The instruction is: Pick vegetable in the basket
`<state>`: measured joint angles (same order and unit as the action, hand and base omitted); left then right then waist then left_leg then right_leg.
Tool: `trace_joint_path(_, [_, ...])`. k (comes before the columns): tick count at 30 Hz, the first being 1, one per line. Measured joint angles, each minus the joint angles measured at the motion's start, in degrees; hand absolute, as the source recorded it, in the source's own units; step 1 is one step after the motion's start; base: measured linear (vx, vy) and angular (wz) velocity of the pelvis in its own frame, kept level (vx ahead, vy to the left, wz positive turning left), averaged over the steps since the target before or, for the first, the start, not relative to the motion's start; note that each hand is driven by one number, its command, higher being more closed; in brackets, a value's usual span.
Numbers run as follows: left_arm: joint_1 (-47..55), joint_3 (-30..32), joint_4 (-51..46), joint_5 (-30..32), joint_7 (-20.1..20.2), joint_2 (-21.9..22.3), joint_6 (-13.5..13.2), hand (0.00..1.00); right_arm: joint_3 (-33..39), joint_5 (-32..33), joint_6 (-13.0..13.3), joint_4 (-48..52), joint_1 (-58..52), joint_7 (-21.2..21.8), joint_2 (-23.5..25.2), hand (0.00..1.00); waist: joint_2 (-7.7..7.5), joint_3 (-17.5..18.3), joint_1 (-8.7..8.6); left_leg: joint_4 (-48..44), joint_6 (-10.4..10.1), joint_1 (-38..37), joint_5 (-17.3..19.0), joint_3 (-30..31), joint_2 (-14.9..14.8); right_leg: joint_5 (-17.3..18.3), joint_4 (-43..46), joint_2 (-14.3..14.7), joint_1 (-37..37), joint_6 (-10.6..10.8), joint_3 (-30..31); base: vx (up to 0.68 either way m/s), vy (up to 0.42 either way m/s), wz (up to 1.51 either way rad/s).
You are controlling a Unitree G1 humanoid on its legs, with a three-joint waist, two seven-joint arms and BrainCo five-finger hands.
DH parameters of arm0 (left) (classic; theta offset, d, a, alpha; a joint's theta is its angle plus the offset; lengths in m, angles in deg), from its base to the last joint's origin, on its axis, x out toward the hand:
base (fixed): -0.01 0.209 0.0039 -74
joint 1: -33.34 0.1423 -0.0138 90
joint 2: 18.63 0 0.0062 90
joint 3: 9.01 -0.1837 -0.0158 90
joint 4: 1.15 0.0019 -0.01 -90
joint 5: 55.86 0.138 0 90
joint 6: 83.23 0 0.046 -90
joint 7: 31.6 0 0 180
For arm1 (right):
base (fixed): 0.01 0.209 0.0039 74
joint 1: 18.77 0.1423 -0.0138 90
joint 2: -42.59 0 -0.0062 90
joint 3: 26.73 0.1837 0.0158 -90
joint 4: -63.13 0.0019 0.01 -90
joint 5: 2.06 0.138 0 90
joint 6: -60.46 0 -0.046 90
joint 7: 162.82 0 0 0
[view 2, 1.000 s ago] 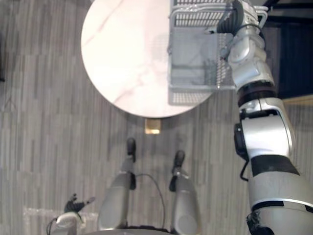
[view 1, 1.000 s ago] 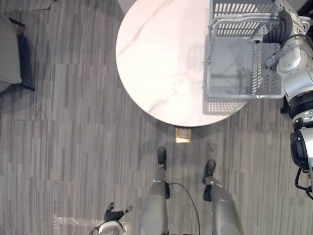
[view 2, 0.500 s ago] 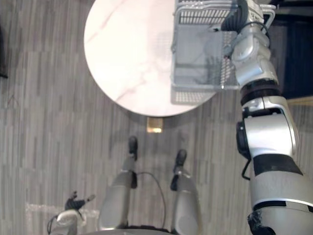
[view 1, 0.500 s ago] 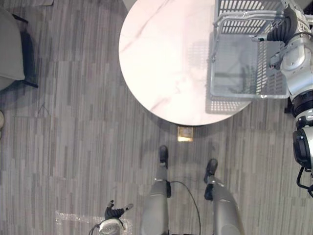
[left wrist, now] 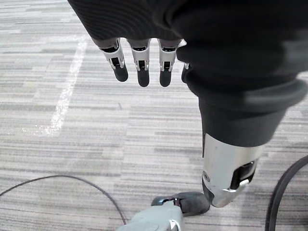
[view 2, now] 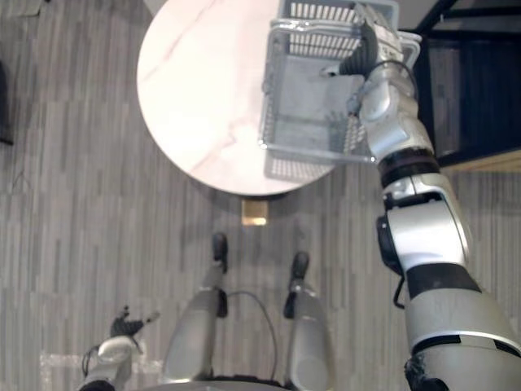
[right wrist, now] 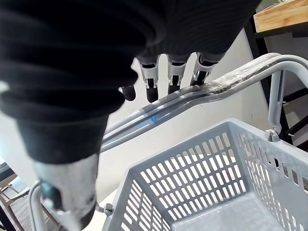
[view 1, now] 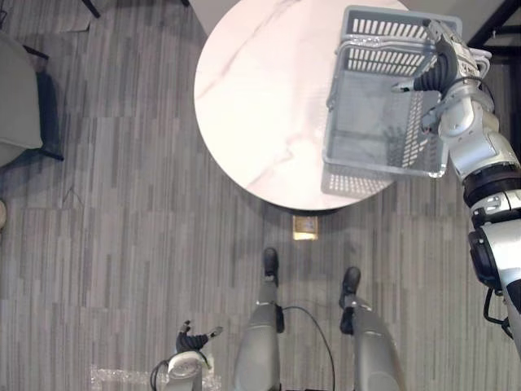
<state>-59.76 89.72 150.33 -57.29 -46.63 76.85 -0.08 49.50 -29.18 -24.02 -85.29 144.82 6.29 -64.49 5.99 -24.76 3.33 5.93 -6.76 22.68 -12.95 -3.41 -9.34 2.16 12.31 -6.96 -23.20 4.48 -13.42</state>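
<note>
A grey slatted plastic basket (view 1: pixel 383 165) hangs tilted over the right side of the round white marble table (view 1: pixel 260 90), its inside bare. My right hand (view 1: pixel 435 73) is at the basket's far right rim. In the right wrist view its fingers (right wrist: pixel 175 72) are straight, their tips at the paired handle bars (right wrist: pixel 192 96). No vegetable is in sight. My left hand (view 1: pixel 191 342) hangs low beside my left leg, and its fingers (left wrist: pixel 139 72) are straight above the striped carpet.
A small gold floor plate (view 1: pixel 305 226) lies under the table's near edge. A grey seat with dark legs (view 1: pixel 16 90) stands at far left. A black frame with a wooden top (view 2: pixel 472 90) stands right of the table.
The basket has shifted left over the table and turned askew, its handle carried along by my right hand. The left hand stays low by the leg.
</note>
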Motion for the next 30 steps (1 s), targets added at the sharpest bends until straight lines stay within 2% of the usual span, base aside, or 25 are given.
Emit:
trace_joint_path(18, [-0.1,0.02,0.08,0.02,-0.42,-0.02,-0.02,0.0,1.0,-2.13,-0.12,-0.87,-0.54,-0.27,1.58,0.0,-0.04,0.02,0.43,0.0,-0.09,-1.1,-0.11,-0.49,-0.12,0.01,0.77,0.07,0.4,-0.01,0.63,0.01,-0.01,-0.01])
trace_joint_path(30, [-0.14,0.71,0.09,0.01,-0.7,-0.74,-0.01,0.0,1.19,-1.87,-1.63,-3.28,2.22,0.22,0.17,0.0,-0.04,0.02,0.78,0.0,0.09,0.17,-0.39,1.13,0.16,0.1,0.68,-0.23,0.24,-0.06,-1.02,0.01,-0.01,0.06])
